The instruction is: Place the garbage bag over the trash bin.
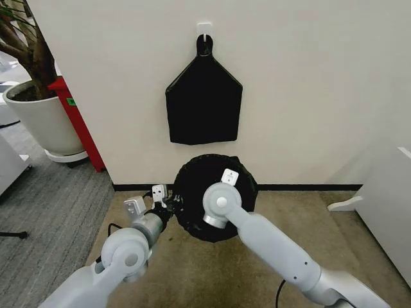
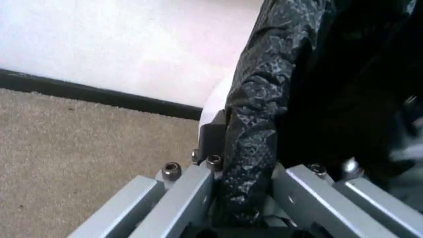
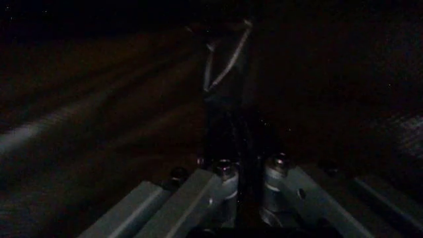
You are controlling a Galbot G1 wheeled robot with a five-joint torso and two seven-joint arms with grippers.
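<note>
Head view: the bin [image 1: 209,232] stands on the carpet [image 1: 302,218] against the wall [image 1: 308,90], directly below a flat black bundle [image 1: 204,102] that hangs from a white hook [image 1: 204,28]. The bag [image 1: 192,186] covers the bin; black film drapes over the rim and down the sides, so the bin reads as a round black shape with only a little of its body to be made out. Left hand [image 1: 168,204] is at the bin's left rim, touching the film. Right arm reaches over the bin, its wrist above the opening; the right hand is hidden below the wrist, inside the bag. A white plant pot [image 1: 38,119] with a tree stands well to the left of the bin, a red panel [image 1: 77,122] beside it.

Left wrist view: left hand [image 2: 246,198] clenched on a bunched fold of the bag [image 2: 254,124], the film pinched between the two fingers [image 2: 191,193]. A sliver of the bin's cream wall [image 2: 215,101] shows just beside the fold. Carpet [image 2: 79,153] and dark baseboard [image 2: 92,93] lie beyond.

Right wrist view: very dark, inside the bag [image 3: 343,99]. Right hand [image 3: 246,188] has its fingers [image 3: 218,183] drawn close together on a thin dark strip of film that runs up between them; grasping the bag.
</note>
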